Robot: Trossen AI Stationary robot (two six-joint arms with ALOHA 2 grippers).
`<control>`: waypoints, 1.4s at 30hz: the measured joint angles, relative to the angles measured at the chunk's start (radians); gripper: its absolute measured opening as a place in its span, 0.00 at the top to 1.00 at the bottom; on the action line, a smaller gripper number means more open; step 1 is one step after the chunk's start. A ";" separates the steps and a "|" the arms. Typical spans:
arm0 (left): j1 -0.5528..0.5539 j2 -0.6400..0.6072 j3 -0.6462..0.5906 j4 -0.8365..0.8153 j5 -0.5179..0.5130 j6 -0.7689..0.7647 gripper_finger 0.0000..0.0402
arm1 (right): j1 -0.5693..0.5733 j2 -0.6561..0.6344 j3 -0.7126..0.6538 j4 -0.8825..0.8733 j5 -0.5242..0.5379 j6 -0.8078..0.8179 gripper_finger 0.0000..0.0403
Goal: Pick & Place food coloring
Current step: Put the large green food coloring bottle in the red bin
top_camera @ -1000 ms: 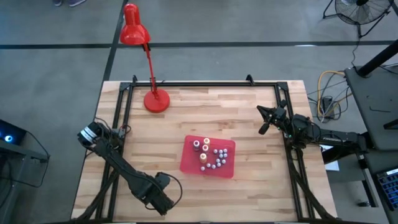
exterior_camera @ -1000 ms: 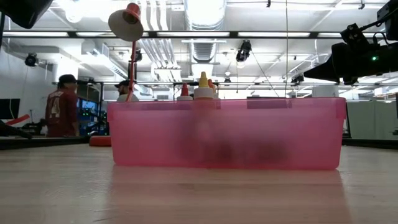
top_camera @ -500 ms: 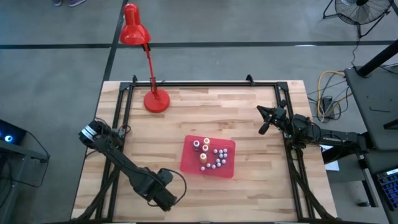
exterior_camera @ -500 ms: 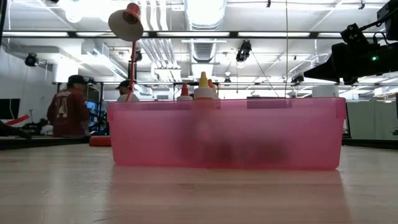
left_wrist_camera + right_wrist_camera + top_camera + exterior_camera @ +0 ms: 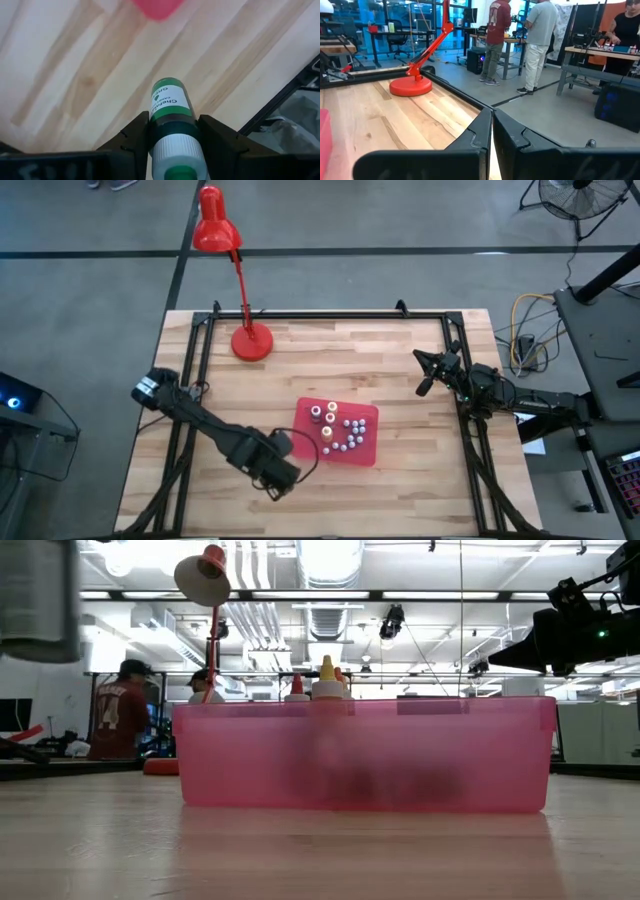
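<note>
A green food coloring bottle [image 5: 170,117] is being held in the left gripper [image 5: 283,476], pinched at its neck, its long axis running straight out from the fingers. The pink bin [image 5: 303,442], translucent plastic holding the other small bottles [image 5: 345,435], is lying just beside that gripper on the wooden table [image 5: 400,350]. The right gripper [image 5: 428,377] is being kept closed and empty, well apart at the table's edge.

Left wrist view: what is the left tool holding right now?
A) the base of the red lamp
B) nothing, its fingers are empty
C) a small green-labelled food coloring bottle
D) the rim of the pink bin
C: the left tool is clamped on a small green food coloring bottle with a white neck, above bare wooden table.
</note>
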State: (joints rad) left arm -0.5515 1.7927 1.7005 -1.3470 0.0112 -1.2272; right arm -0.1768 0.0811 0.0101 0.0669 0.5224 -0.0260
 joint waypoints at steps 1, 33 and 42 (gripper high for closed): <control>0.012 0.000 0.006 -0.002 0.000 0.017 0.70 | 0.000 0.000 0.000 0.000 0.000 -0.005 0.98; 0.350 0.042 0.088 0.055 -0.031 0.580 0.70 | 0.000 0.000 0.000 0.000 0.000 0.004 0.98; 0.346 0.063 0.096 0.051 -0.034 0.860 0.70 | 0.000 0.000 0.000 0.000 0.000 0.003 0.98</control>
State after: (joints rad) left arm -0.2055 1.8557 1.7969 -1.2956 -0.0232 -0.3672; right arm -0.1769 0.0814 0.0101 0.0670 0.5224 -0.0225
